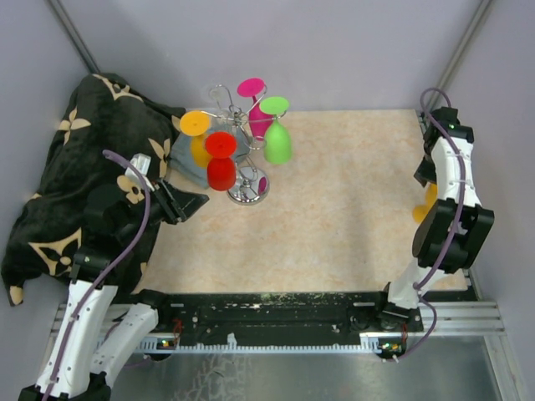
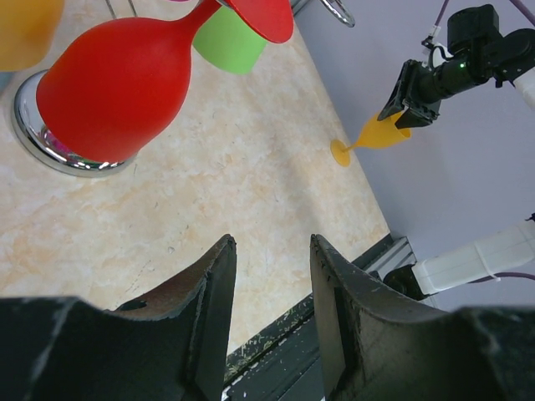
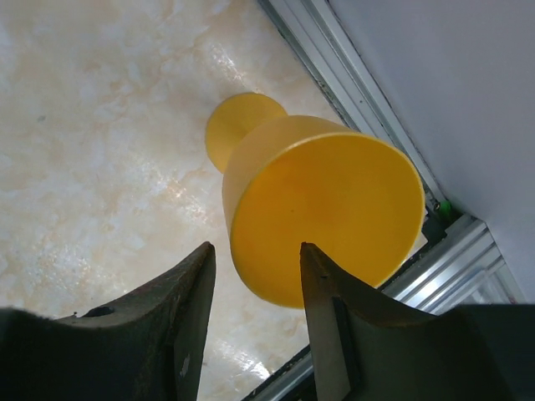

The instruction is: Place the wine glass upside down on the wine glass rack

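orange-yellow glass upright, far to the right of the rack

the beige stone-patterned table (image 1: 351, 192) carries everything. a black cloth (image 1: 75, 192) with cream flower prints lies heaped just left of the wine glass rack (image 1: 248, 192). the rack's wire loops hold a red glass (image 1: 221, 171), a green glass (image 1: 277, 144), a pink glass (image 1: 251, 88) and an orange glass (image 1: 195, 124), all upside down.

the left gripper (image 2: 272, 242) hovers near the rack's base on its left, fingers spread and nothing between them. the right gripper (image 3: 255, 251) is well to the rack's right, above the wine glass (image 3: 326, 221). its fingers are parted with the bowl's near rim in the gap; whether they touch it i cannot tell.

that glass is opaque orange-yellow, with a round flat foot and a bowl widening to the mouth. it stands foot down, mouth up, long axis vertical, well apart from the rack.
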`<state>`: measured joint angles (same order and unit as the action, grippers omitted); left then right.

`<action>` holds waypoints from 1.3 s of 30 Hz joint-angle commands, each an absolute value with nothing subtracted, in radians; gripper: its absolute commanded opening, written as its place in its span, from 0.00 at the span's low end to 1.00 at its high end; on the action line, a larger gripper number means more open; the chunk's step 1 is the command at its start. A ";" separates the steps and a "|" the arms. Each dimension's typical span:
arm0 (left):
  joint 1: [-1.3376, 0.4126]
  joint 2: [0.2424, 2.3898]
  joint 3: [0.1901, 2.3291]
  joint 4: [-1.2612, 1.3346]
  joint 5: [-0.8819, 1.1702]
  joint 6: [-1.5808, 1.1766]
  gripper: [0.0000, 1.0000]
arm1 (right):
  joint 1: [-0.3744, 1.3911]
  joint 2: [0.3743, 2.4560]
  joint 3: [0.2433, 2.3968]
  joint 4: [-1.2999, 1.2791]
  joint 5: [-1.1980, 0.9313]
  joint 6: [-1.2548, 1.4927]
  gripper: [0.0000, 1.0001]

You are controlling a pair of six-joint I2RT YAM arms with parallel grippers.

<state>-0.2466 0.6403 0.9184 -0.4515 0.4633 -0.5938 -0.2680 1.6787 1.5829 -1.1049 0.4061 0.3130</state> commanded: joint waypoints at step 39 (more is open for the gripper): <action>-0.252 0.772 1.204 -0.562 0.305 -0.595 0.43 | -0.094 1.457 1.673 -0.687 0.014 0.519 0.00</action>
